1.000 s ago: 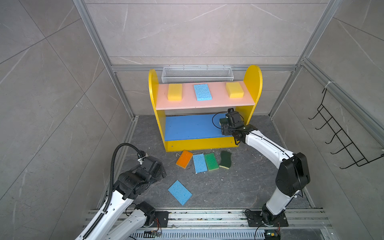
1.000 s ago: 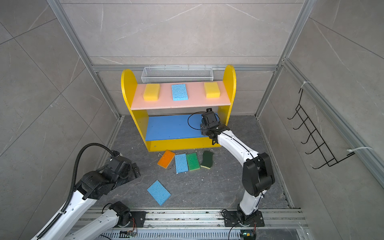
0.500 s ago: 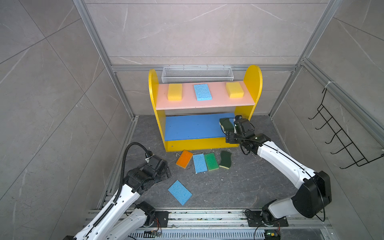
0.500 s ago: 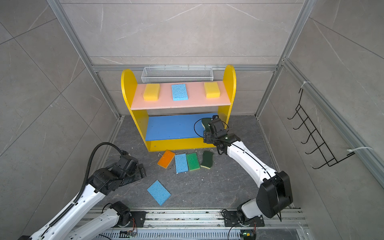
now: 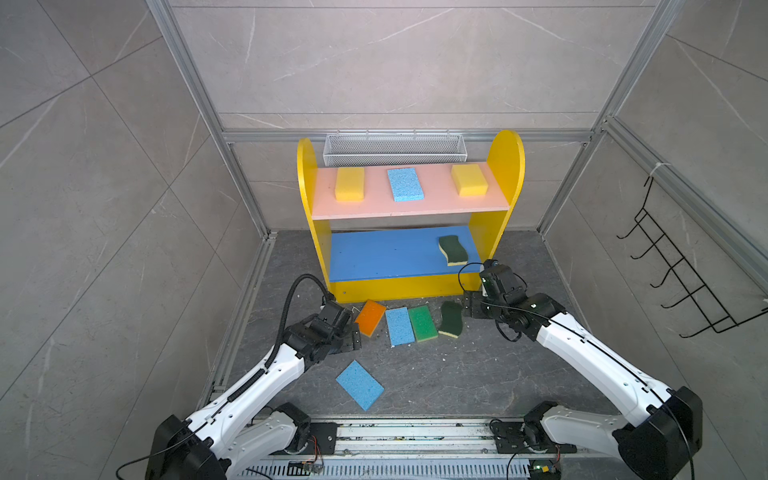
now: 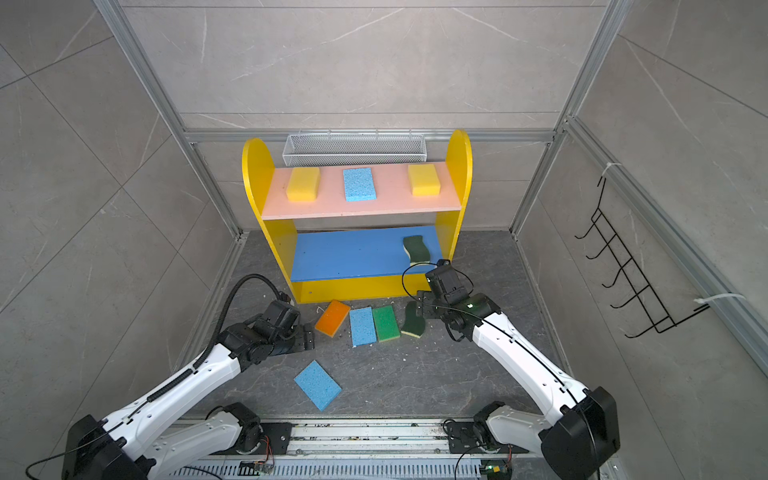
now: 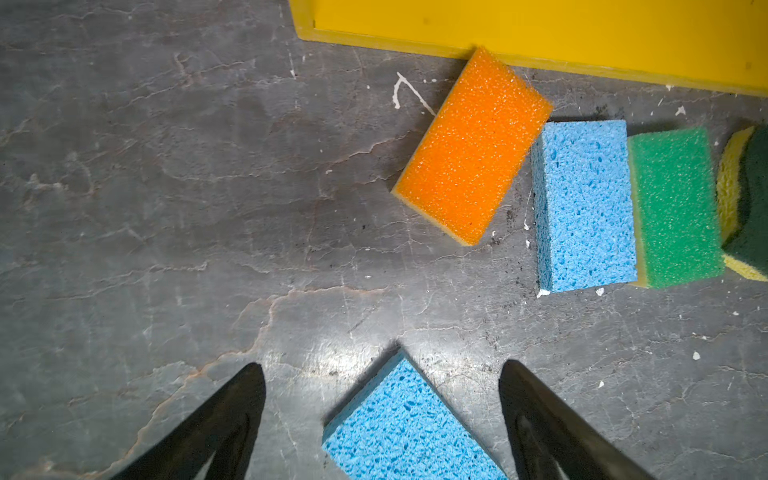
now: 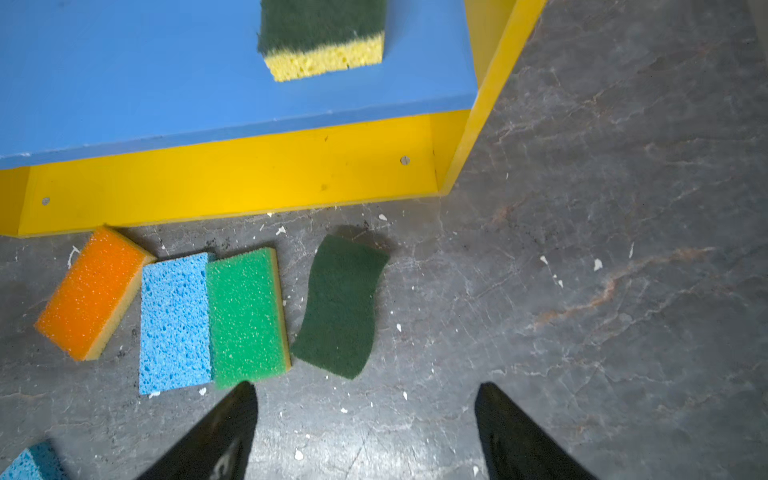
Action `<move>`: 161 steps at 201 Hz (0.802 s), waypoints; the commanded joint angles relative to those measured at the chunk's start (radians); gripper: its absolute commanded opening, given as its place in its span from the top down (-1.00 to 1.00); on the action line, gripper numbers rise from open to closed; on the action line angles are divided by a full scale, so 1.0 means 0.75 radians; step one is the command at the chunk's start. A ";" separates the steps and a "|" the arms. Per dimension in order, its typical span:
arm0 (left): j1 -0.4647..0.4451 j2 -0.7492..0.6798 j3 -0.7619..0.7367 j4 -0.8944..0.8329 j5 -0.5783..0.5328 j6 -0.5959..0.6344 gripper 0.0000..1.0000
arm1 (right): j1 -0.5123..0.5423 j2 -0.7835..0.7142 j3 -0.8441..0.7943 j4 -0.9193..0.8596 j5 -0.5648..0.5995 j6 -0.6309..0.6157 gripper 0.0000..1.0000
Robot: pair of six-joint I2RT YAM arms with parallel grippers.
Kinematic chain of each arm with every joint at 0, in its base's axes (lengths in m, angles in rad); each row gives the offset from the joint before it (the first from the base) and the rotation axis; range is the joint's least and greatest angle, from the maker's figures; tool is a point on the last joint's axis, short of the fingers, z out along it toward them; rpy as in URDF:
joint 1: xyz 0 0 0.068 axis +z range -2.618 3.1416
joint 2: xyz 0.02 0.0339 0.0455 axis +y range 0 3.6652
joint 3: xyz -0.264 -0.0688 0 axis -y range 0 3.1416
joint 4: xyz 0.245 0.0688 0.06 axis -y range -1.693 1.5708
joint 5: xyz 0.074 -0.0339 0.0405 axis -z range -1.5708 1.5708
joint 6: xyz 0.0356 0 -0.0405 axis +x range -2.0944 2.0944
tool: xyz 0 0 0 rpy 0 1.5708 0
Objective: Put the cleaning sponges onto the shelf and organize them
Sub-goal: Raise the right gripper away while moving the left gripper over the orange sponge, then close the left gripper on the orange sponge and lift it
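The left end effector [image 7: 382, 368] stands wide open and empty, near the loose blue sponge [image 5: 360, 385] on the tabletop [image 5: 457, 374]. The right end effector [image 8: 365, 388], likewise wide open and empty, is near a wavy green sponge [image 8: 338, 307]. The shelf [image 5: 505, 166] carries two yellow sponges [image 5: 349, 184] and a light blue sponge [image 5: 405, 184] on its pink board [image 5: 415, 208], another wavy sponge [image 5: 453, 250] on its blue board [image 5: 382, 253].

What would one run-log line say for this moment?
shelf: four sponges on it | floor: five sponges waiting | left gripper: open, empty, near lone blue sponge | right gripper: open, empty, near wavy dark green floor sponge
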 commanded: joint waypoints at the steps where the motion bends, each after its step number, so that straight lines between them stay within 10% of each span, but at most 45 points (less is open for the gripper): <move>1: -0.009 0.063 -0.003 0.149 0.009 0.095 -0.82 | 0.003 -0.062 -0.035 -0.095 -0.044 0.062 -0.69; 161: -0.009 0.616 0.144 0.423 0.038 0.332 -0.88 | 0.002 -0.200 -0.193 -0.177 -0.090 0.116 -0.72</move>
